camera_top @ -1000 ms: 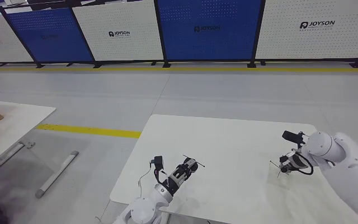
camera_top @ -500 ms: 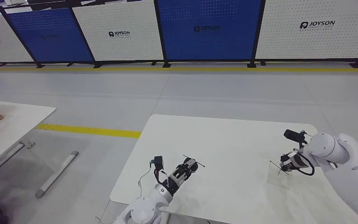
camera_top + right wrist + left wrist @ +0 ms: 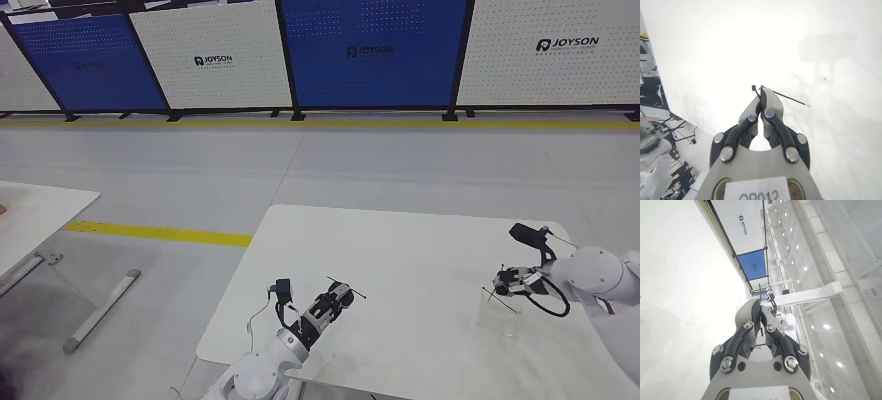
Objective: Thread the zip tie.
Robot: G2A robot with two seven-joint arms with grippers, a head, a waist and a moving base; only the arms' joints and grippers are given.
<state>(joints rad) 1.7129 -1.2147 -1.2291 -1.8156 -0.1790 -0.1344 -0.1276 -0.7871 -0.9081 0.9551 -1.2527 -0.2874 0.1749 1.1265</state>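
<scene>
A thin black zip tie (image 3: 347, 288) sticks out sideways from my left gripper (image 3: 341, 292), which hovers near the front left of the white table (image 3: 420, 250). In the left wrist view the left gripper (image 3: 759, 306) is shut on this strap (image 3: 759, 291), whose end pokes past the pads. At the table's right side, my right gripper (image 3: 503, 285) is shut on a second black zip tie (image 3: 497, 298). The right wrist view shows the right gripper (image 3: 761, 92) pinching it near its square head (image 3: 753, 87), with another zip tie lying on the table.
A wide bare stretch of table lies between the two grippers. Another white table (image 3: 40, 215) stands off to the left across the floor. Blue and white panels (image 3: 370, 50) line the back.
The right arm has swung outward to the right, and its gripper with the zip tie has edged slightly up and left. The left arm has kept still.
</scene>
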